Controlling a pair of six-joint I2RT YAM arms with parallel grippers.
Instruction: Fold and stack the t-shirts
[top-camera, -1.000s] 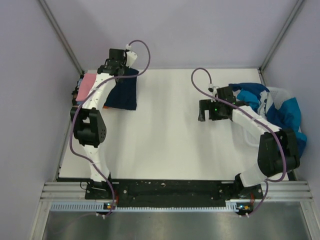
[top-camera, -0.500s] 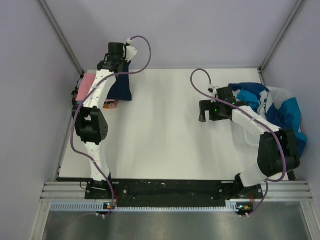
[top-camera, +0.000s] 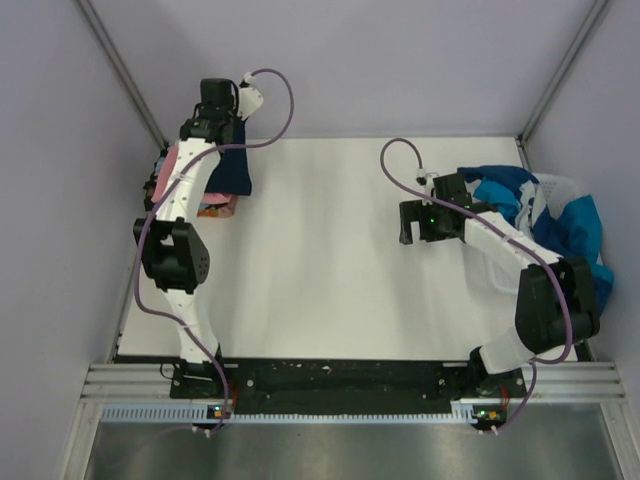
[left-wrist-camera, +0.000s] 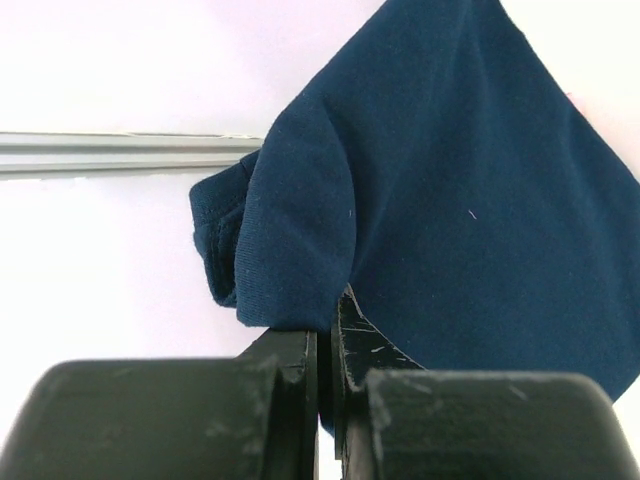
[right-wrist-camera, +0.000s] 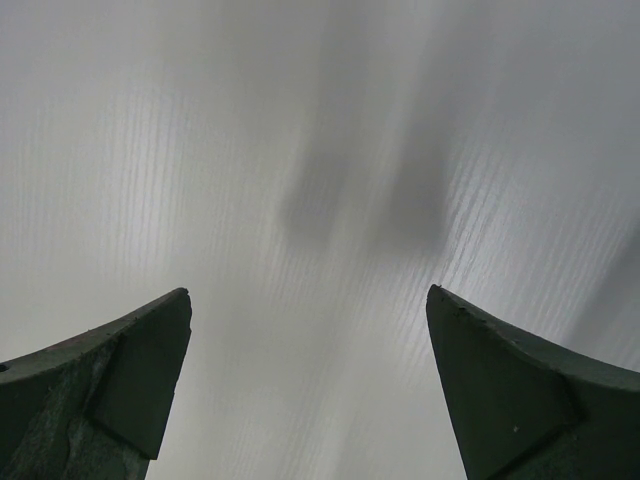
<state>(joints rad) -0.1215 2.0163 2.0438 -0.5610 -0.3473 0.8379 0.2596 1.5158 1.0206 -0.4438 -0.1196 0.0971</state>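
My left gripper (top-camera: 218, 122) is shut on the dark navy t-shirt (top-camera: 230, 168) and holds it raised at the table's far left corner; the cloth hangs down from the jaws. In the left wrist view the navy t-shirt (left-wrist-camera: 450, 200) fills the right side, pinched at the fingertips (left-wrist-camera: 325, 335). A pink t-shirt (top-camera: 172, 172) lies on a stack at the far left edge, with an orange-pink edge (top-camera: 218, 208) showing under it. My right gripper (top-camera: 405, 222) is open and empty over the bare table (right-wrist-camera: 320, 180), left of a heap of teal, blue and white t-shirts (top-camera: 560, 215).
The heap at the right lies in a white basket (top-camera: 562, 186) by the right wall. Metal frame posts stand at both far corners. The white table top (top-camera: 330, 260) runs between the arms.
My left gripper has moved left and toward the far corner with the navy t-shirt, drawing it up over the stack. The right arm has not moved.
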